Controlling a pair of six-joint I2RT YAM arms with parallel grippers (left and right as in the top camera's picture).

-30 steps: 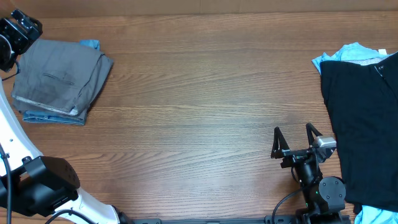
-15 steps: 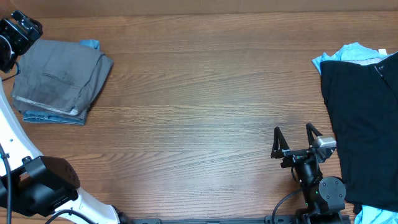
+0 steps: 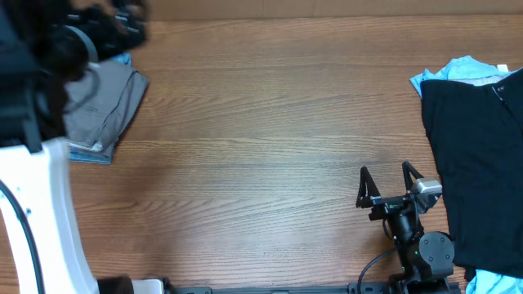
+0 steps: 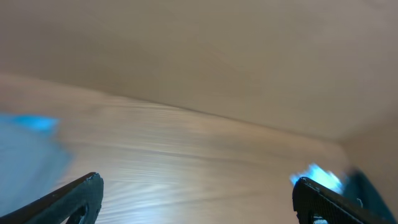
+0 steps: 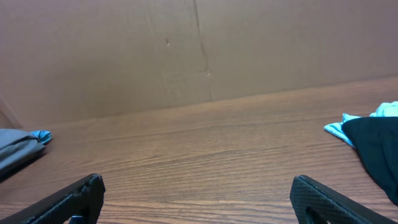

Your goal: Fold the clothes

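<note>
While neither arm carries anything, the right gripper (image 3: 385, 170) hangs with its jaws spread wide over bare table (image 3: 261, 147), and the left gripper (image 4: 196, 186), blurred, is likewise spread and empty. Just to the right gripper's right lies a black garment (image 3: 478, 155), flat and unfolded, with a light-blue garment (image 3: 458, 69) poking out beyond it. Well off to its left, close by the left gripper, the grey shorts (image 3: 110, 106) sit folded. By my judgement at least two pieces are done, and the black and light-blue ones remain.

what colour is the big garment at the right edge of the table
The garment is black, seen best in the overhead view.
</note>
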